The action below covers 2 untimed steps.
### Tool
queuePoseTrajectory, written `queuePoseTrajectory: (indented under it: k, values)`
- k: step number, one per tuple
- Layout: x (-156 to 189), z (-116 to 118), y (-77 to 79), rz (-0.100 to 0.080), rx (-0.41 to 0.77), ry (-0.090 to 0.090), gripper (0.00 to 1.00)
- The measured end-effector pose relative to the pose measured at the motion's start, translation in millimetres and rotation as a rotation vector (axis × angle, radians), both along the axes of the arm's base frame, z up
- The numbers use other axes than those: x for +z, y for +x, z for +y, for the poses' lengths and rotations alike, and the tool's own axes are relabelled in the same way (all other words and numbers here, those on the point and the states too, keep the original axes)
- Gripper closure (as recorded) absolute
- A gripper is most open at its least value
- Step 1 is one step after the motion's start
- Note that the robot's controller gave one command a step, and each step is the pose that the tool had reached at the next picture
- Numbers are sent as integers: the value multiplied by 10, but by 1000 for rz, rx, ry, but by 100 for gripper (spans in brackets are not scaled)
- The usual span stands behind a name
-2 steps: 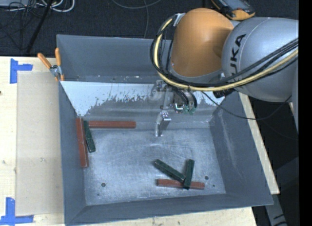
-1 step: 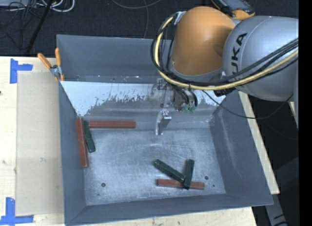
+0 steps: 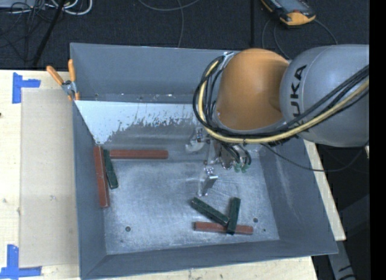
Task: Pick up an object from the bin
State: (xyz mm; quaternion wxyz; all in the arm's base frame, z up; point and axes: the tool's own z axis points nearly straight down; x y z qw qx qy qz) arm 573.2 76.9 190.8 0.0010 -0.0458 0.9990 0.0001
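I see the claw (image 3: 208,183), apparently just above the dark green bar (image 3: 207,210) at the bin's (image 3: 151,212) five o'clock; its opening I cannot tell.

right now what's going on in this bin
The arm's tool hangs inside the bin, just above a small pile near the view's lower edge: two green sticks and a red stick. By the left wall lie three more sticks. Not everything lies on the floor: in the pile a green stick lies across the red one.
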Motion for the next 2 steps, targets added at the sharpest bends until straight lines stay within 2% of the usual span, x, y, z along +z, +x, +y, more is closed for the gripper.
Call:
queuePoseTrajectory:
  k: [1,2]
  values:
    - [-118,-34,-94,2,19,0,0]
    - [-305,-105,104,9,67,0,0]
